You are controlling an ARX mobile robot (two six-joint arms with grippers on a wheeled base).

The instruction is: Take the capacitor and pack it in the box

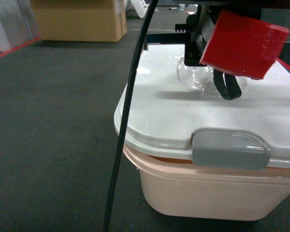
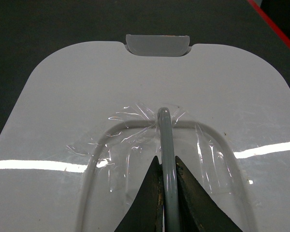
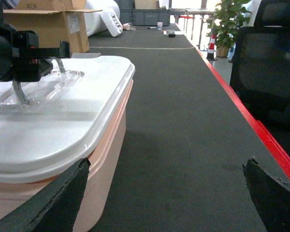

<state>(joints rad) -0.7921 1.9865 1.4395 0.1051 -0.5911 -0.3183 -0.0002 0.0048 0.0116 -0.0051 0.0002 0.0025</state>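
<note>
pale pink box (image 1: 208,191), white lid (image 1: 159,111), grey latch (image 1: 230,149)

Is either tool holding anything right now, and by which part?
The left tool is shut on the grey handle of the box's white lid, gripping the bar near its middle. The right tool is open and holds nothing.

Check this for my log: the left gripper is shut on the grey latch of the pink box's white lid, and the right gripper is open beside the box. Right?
Not quite. The left gripper is shut on the lid's grey handle, not the latch, as the left wrist view shows. The rest holds: the right gripper is open beside the box.
</note>
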